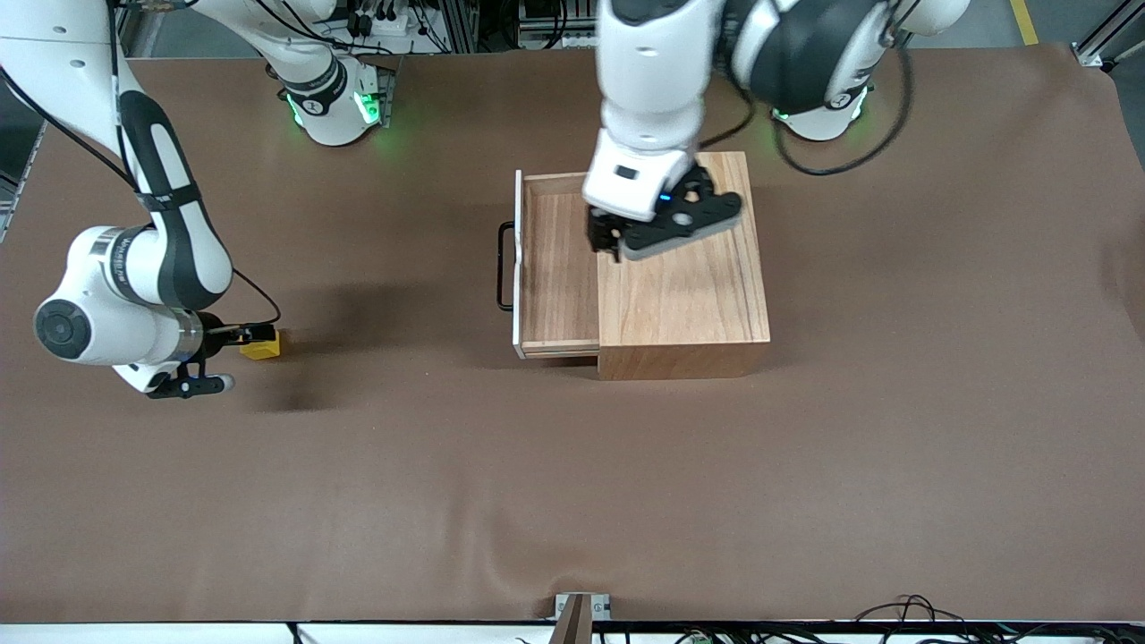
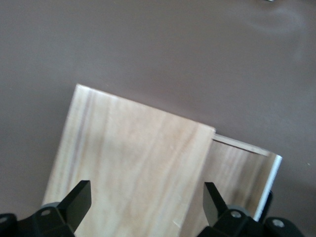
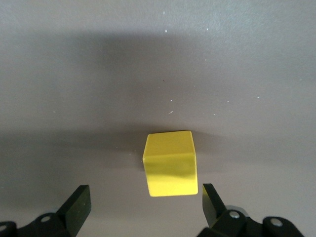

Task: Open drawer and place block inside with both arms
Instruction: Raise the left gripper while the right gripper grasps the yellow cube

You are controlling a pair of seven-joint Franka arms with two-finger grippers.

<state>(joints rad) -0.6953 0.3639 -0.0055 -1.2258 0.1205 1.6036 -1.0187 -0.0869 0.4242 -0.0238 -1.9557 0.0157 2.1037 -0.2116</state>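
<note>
The drawer already stood pulled out of its box, so fetching was the step in hand. My right gripper hung with jaws spread and empty just above the block, which sat on the table well out at the box's nine o'clock. My left gripper, also spread and empty, was moving fast over the box. Next I judged I must sink, straddle the block and close.

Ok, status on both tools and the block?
Left tool open over box, drawer pulled out. Right tool open at block, block on table. Path unobstructed.
</note>
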